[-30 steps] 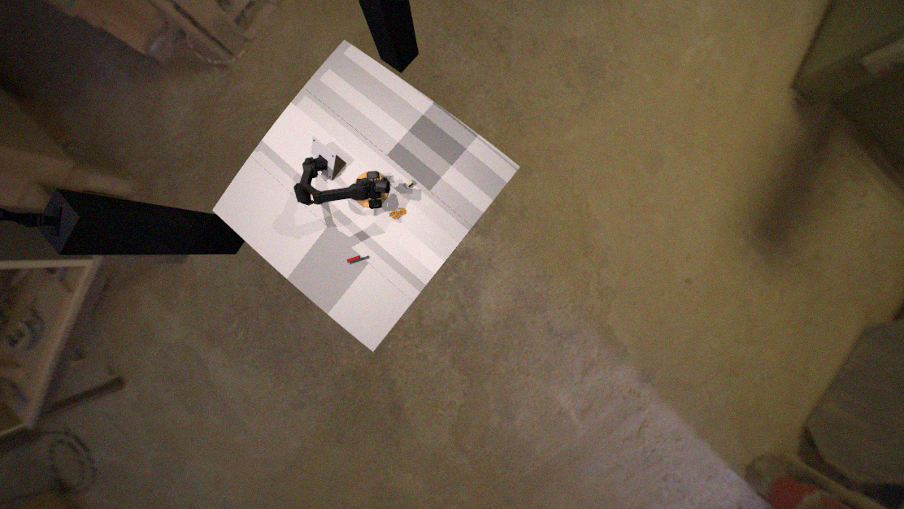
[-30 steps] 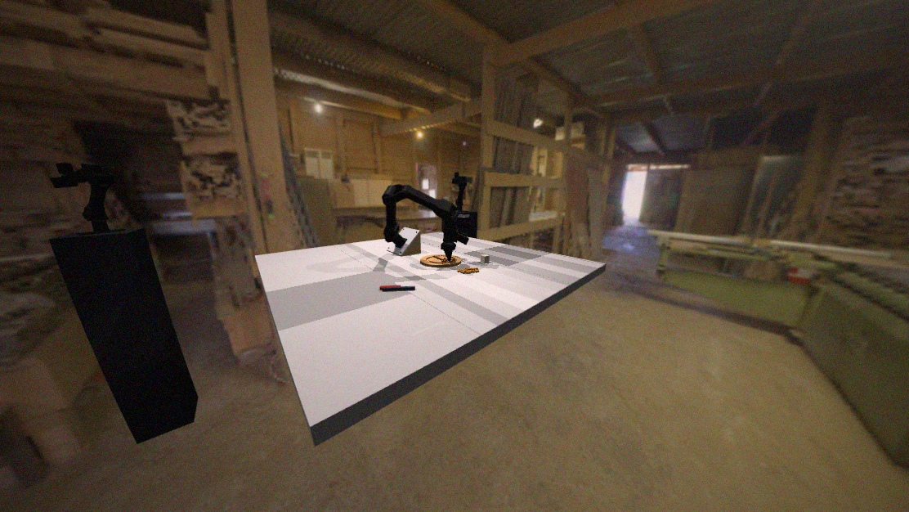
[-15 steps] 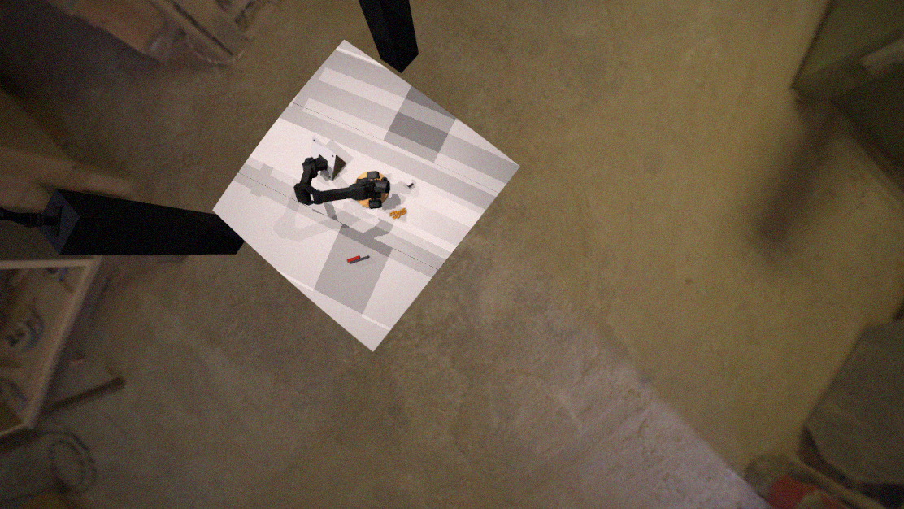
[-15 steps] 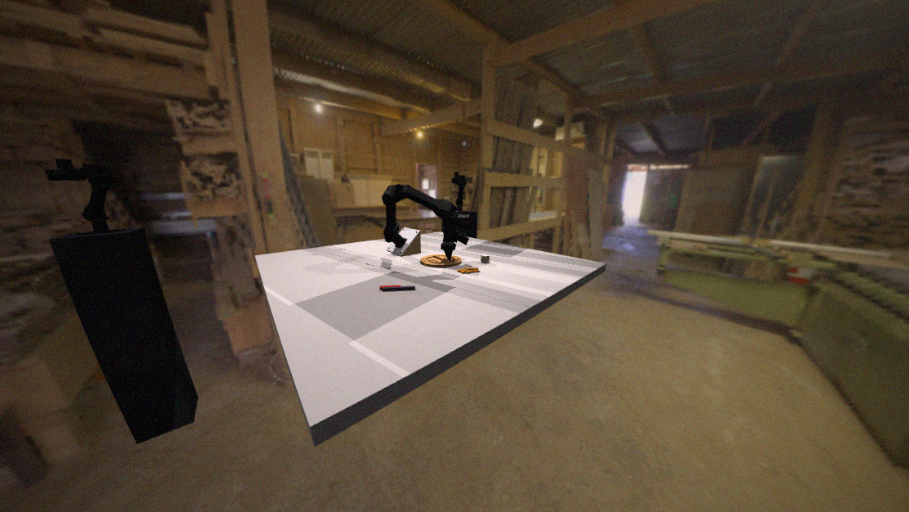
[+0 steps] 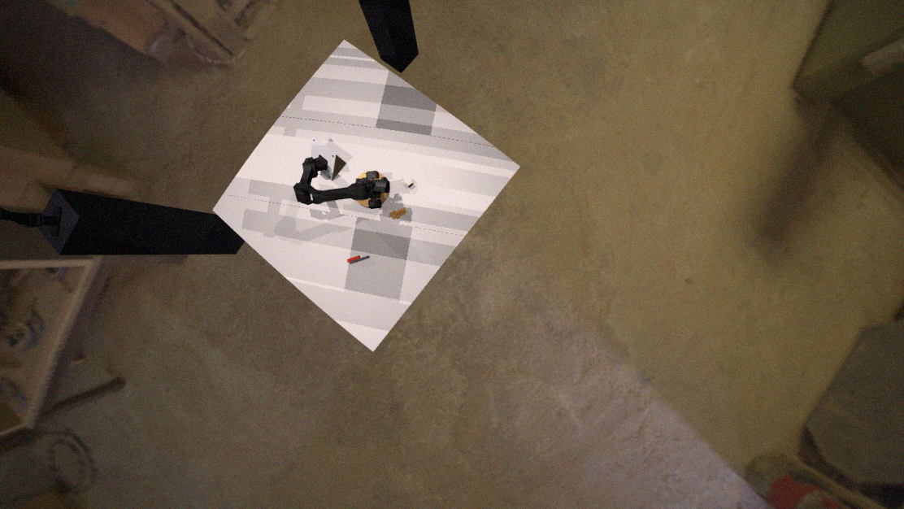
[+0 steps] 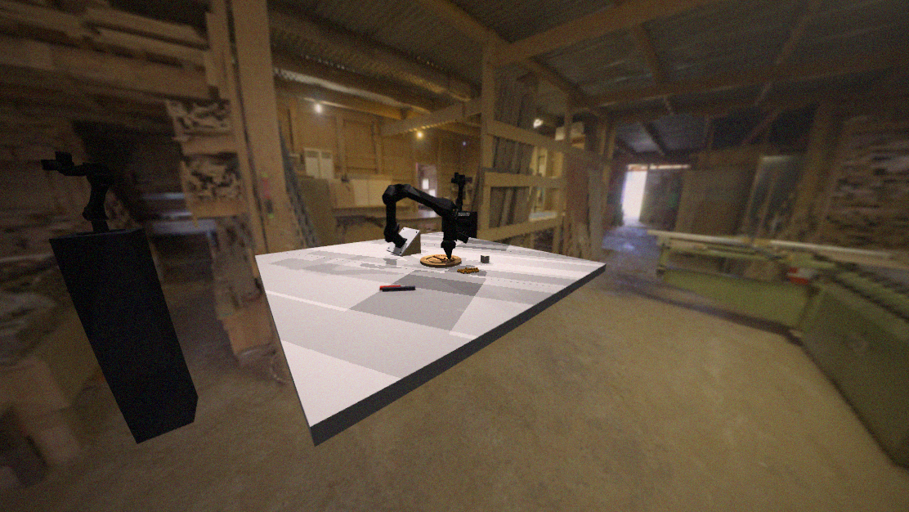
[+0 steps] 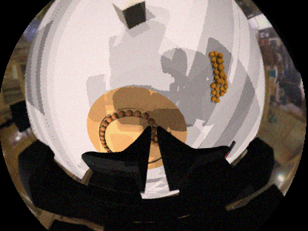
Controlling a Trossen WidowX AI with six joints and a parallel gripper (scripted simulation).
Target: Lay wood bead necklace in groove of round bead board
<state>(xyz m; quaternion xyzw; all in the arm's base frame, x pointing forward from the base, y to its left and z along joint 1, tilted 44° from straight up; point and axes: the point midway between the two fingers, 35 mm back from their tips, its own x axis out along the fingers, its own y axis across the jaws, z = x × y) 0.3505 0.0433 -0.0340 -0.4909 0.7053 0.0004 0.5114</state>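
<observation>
The wood bead necklace (image 7: 129, 113), of brown beads, lies on the round bead board (image 7: 94, 107) (image 6: 424, 261) (image 5: 362, 177). In the wrist view its beads curve along the groove at the left and far side. At the right they leave the groove line and run inward to the fingertips. A dark stretch of bare groove shows at the near right. My gripper (image 7: 153, 129) (image 6: 449, 257) is low over the board, its fingers nearly together, shut on the necklace with beads at the narrow gap. The fingers hide the near left part of the necklace.
An orange bead string (image 7: 219, 81) (image 5: 397, 213) (image 6: 468, 271) lies right of the board in the wrist view. A small grey block (image 7: 135, 15) (image 6: 484, 259) stands beyond it. A red and black pen-like thing (image 5: 353, 258) (image 6: 397, 289) lies farther off. A wedge (image 5: 339, 167) (image 6: 413, 243) stands near the arm's base.
</observation>
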